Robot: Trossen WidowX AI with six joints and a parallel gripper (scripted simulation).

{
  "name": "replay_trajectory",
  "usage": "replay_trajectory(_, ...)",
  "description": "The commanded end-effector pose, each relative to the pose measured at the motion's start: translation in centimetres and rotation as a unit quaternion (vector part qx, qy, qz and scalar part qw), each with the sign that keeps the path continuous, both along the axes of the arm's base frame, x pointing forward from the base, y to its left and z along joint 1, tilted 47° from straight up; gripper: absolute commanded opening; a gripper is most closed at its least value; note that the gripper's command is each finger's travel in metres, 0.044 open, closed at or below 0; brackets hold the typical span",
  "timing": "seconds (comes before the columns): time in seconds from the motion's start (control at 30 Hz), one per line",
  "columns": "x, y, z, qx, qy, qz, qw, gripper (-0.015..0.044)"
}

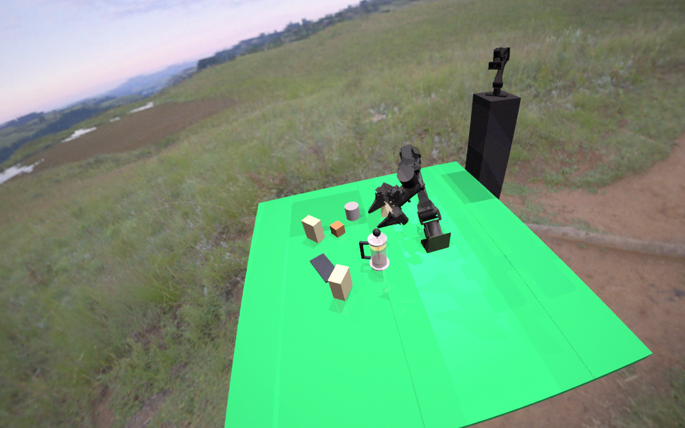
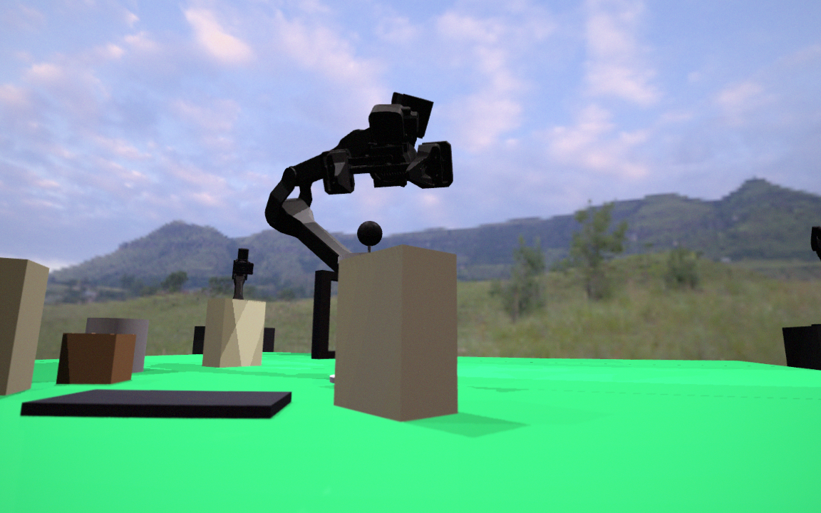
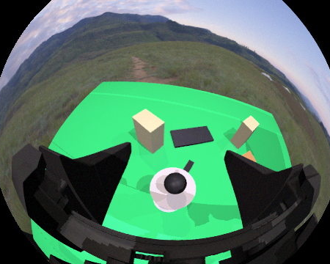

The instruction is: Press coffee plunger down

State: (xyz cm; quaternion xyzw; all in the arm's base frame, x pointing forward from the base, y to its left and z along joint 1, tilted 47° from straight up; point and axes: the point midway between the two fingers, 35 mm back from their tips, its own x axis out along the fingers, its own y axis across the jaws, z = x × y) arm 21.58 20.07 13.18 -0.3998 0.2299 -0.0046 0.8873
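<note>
— So, what are you looking at, biggest thing first?

— You've got the green table (image 1: 494,330) spread under everything, with the black arm (image 1: 423,204) based near its far side and bent forward over the props.

— And your gripper?

— Your gripper (image 3: 177,171) hangs above the coffee press (image 1: 377,251), fingers spread wide with nothing between them. From the exterior view it sits clear of the plunger knob (image 2: 369,232), with open sky between the two.

— Where's the press itself?

— You'll see it upright on the table just in front of the arm's base, handle pointing toward the dark flat slab (image 1: 323,266). A tan block (image 1: 340,282) stands close by on the near side, touching neither.

— Anything smaller?

— You have another tan block (image 1: 313,228), an orange cube (image 1: 337,228) and a grey cylinder (image 1: 352,210) farther back, well apart from the press
</note>
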Motion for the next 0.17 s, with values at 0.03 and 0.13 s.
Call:
replay_trajectory(0.03, -0.48, 0.63, 1.09, -0.003, -0.004, -0.002, 1.0, 0.044)
replay_trajectory(0.13, -0.48, 0.63, 1.09, -0.003, -0.004, -0.002, 1.0, 0.044)
